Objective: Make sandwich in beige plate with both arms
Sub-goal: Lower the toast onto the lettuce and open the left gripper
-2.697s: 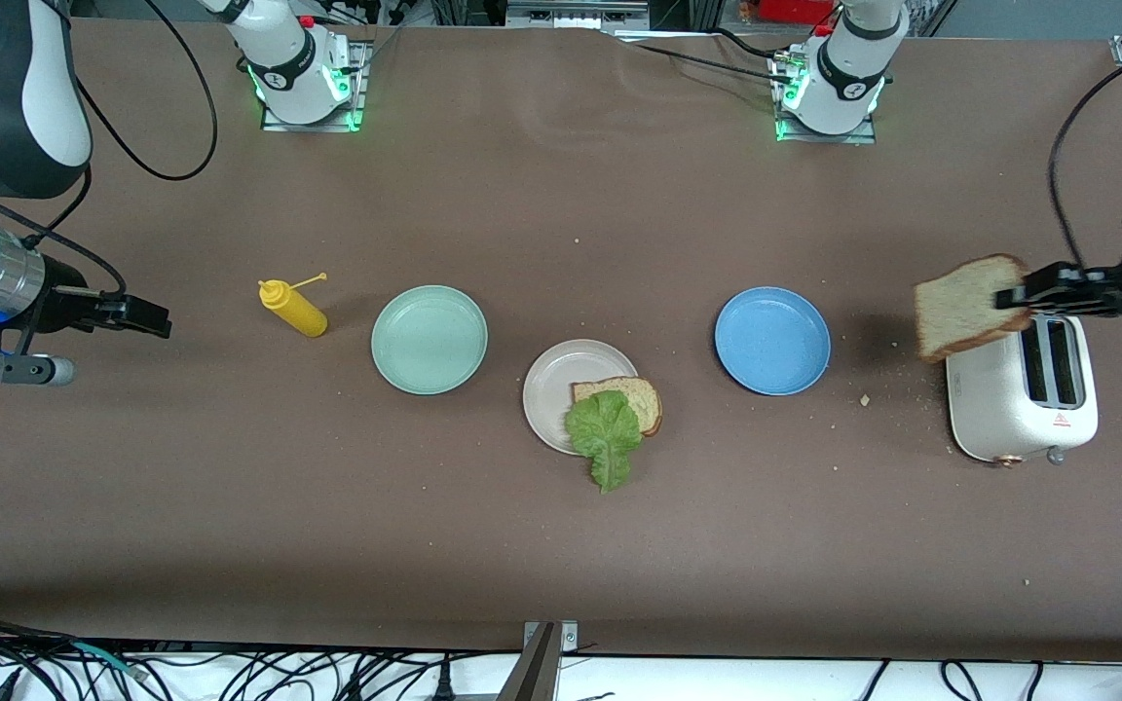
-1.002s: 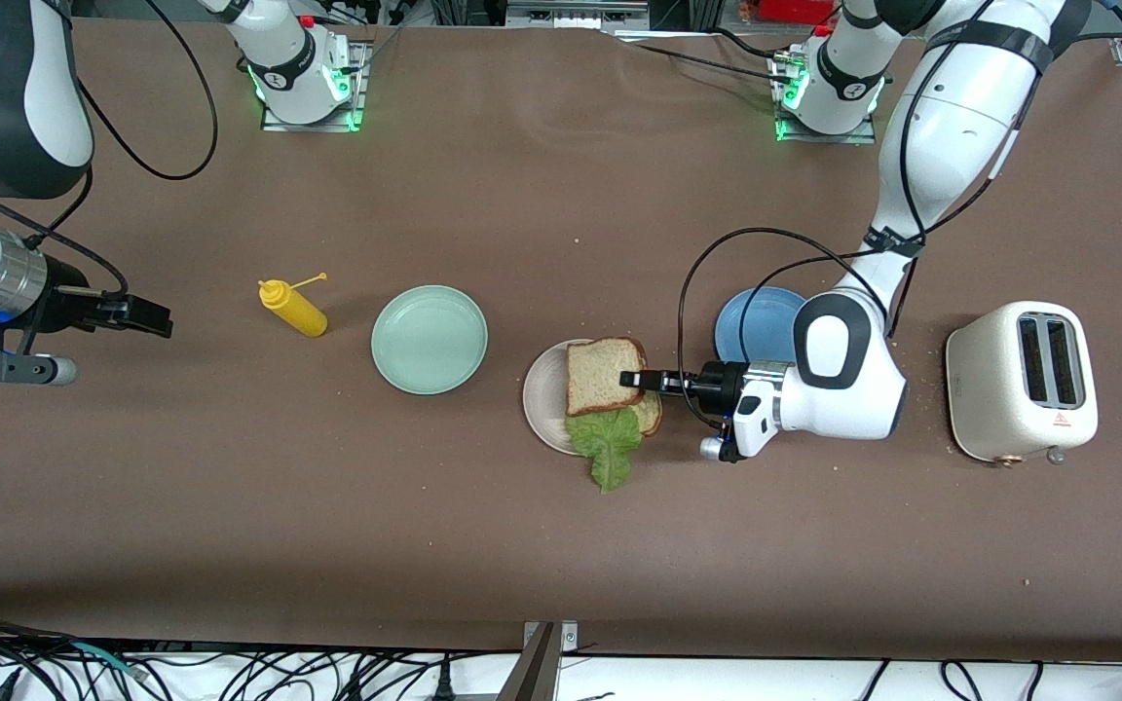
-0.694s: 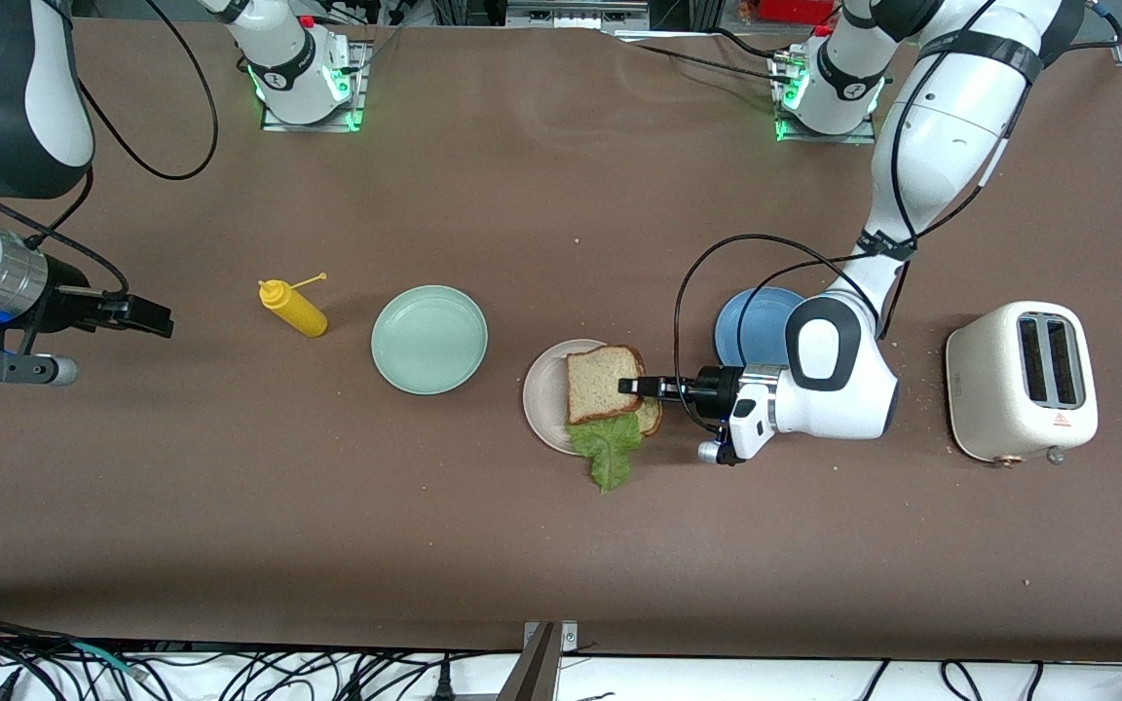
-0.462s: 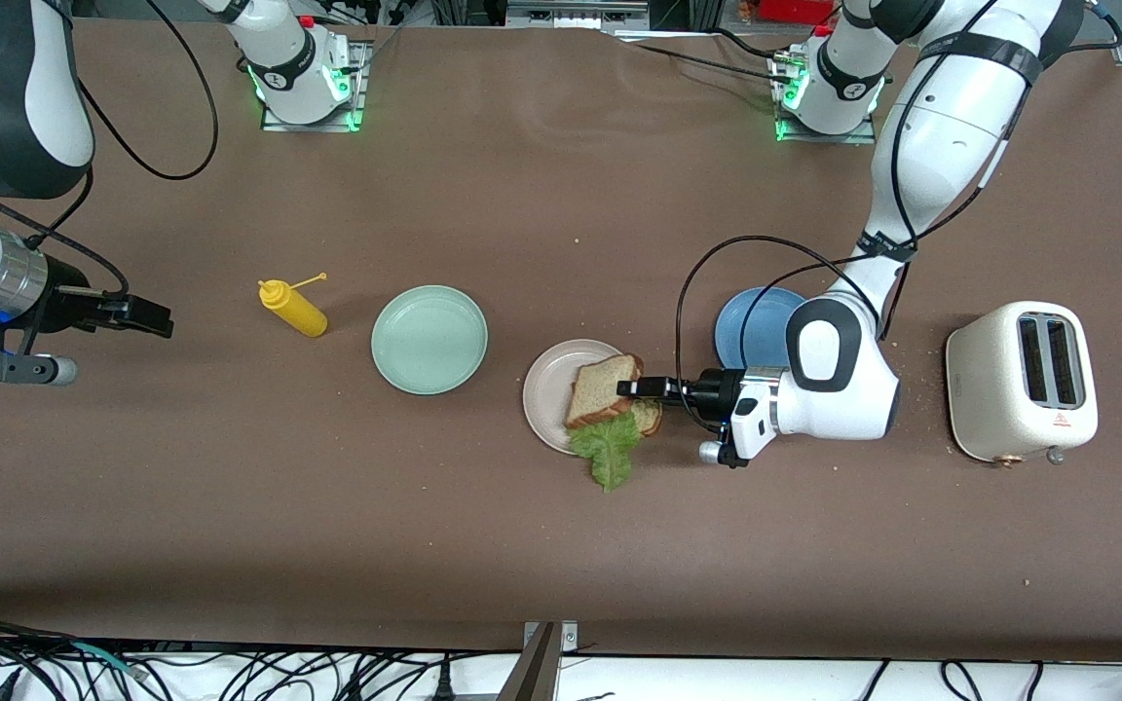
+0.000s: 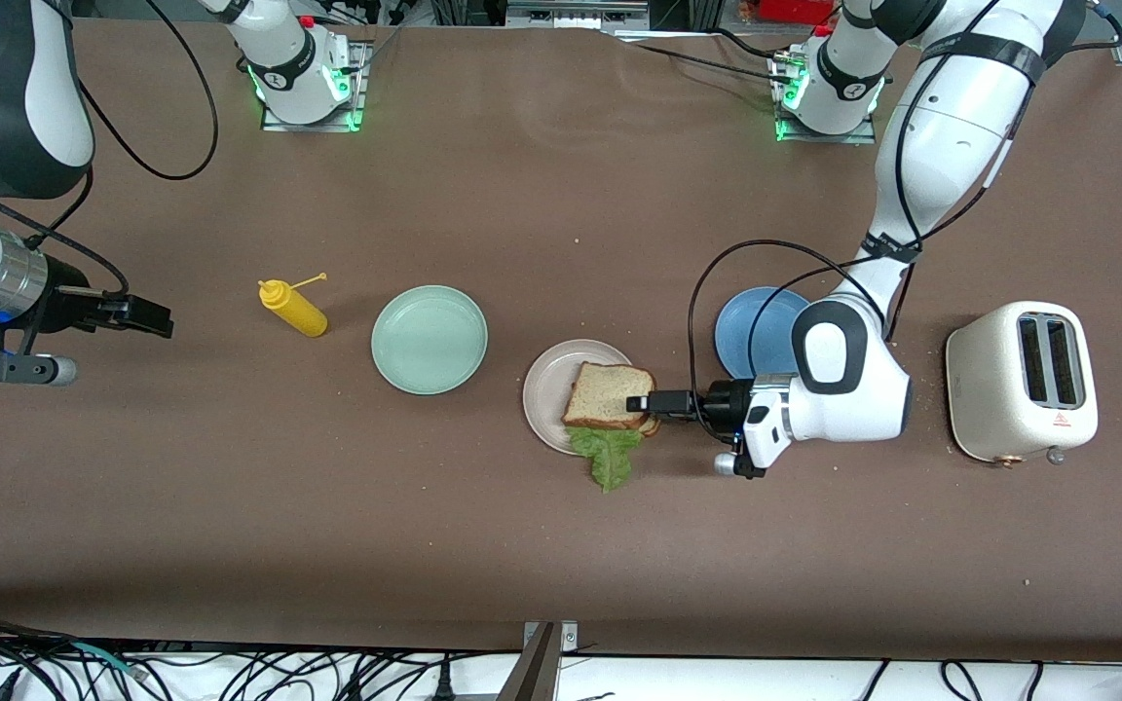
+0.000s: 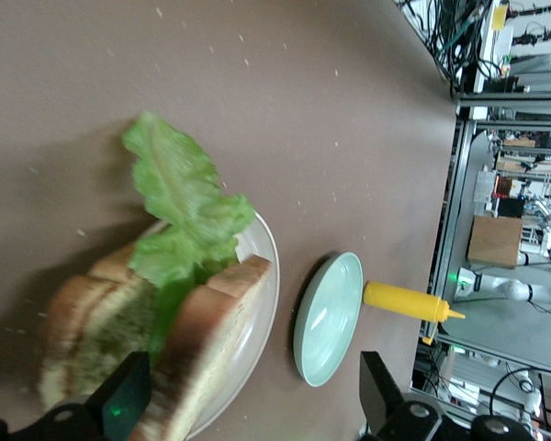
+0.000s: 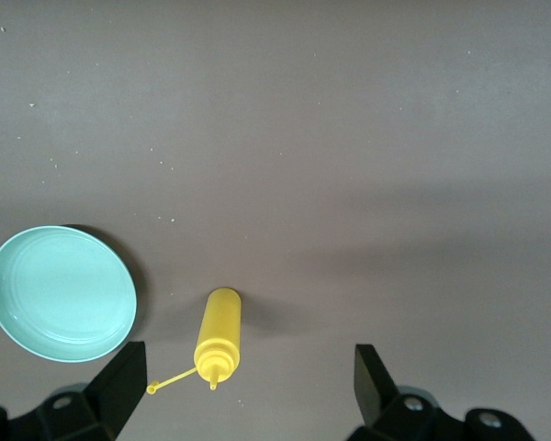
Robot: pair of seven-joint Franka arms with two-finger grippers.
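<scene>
Sandwich (image 5: 608,404) parts are stacked on the beige plate (image 5: 543,397), which sits near the middle of the table, between a mint-green plate (image 5: 430,339) and a blue plate (image 5: 754,329) and a little nearer the front camera than both. A top slice of bread (image 5: 606,395) lies over a green lettuce leaf (image 5: 608,453), whose ruffled tip hangs off the plate's rim toward the front camera. A lower slice (image 6: 92,322) shows beneath the leaf in the left wrist view.

At the stack's edge on the side toward the left arm's end of the table is the left gripper (image 5: 641,403), higher than the top slice. Its fingers appear spread in the left wrist view (one dark fingertip (image 6: 124,397) sits against the top slice's crust, the other well clear of it), so the slice looks released rather than pinched. The slice lies tilted, and the gripper's way out would be straight back toward the blue plate, along the line it reaches in on; a sideways pull could drag the bread askew.

Well apart from the plates, the right gripper (image 5: 147,316) waits over bare table toward the right arm's end, fingers spread, with a yellow squeeze bottle (image 5: 294,309) between it and the mint-green plate. A white toaster (image 5: 1021,380) stands toward the left arm's end.
</scene>
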